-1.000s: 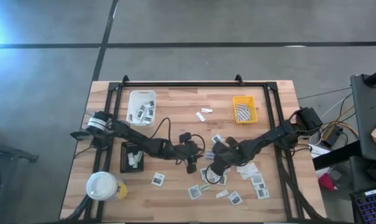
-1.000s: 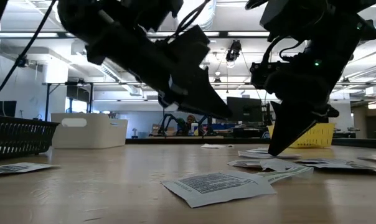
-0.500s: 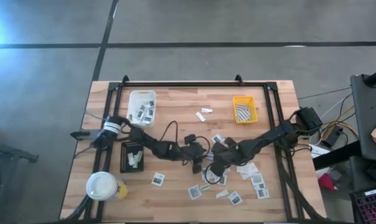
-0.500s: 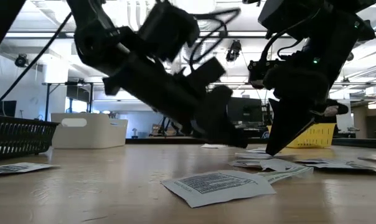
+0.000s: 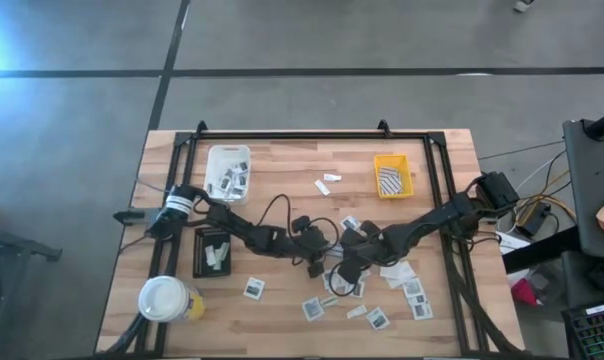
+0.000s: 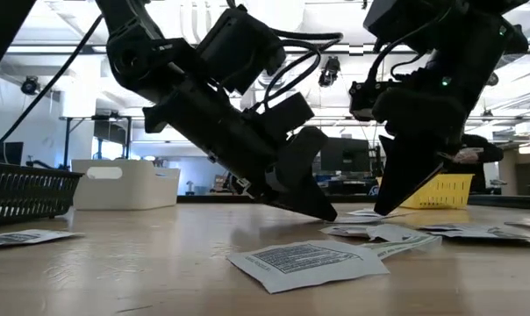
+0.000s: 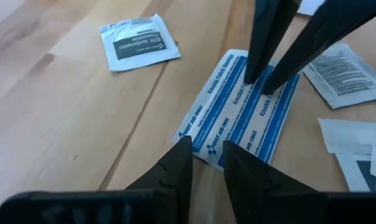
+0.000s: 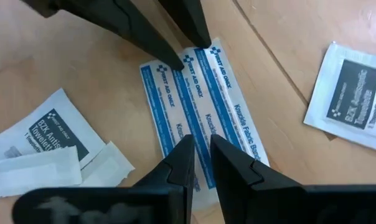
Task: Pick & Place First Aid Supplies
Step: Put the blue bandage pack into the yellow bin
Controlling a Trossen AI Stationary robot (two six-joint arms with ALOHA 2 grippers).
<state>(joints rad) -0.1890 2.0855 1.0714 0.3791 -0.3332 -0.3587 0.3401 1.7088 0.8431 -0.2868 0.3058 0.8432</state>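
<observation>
A white strip with blue stripes (image 7: 238,112) lies flat on the wooden table, just right of its middle. My left gripper (image 7: 206,152) slants down with its tips at one end of the strip, a narrow gap between the fingers; the low view shows it at table level (image 6: 325,213). My right gripper (image 8: 200,146) stands steeply on the strip's other end, its fingertips almost together. Small white packets with dark patches (image 7: 138,42) (image 8: 353,93) lie around it. My left gripper has both fingertips on the strip's end edge (image 7: 203,144), slanting down from the table's left, along the strip. The strip lies flat; whether it is pinched cannot be told. My right gripper presses its nearly closed fingertips (image 7: 255,76) down on the strip's opposite end (image 8: 203,124), steeply from above.
A white tray (image 5: 228,170) with packets stands at the far left, a yellow tray (image 5: 392,176) at the far right, a black tray (image 5: 213,251) at the left, and a white-lidded tub with a yellow label (image 5: 168,299) at the near left. Loose packets (image 5: 378,318) lie near the front.
My left gripper has come down and toward the right gripper, from above the table to the tabletop, where its tips now meet the strip's end. The right gripper and the strip have kept still.
</observation>
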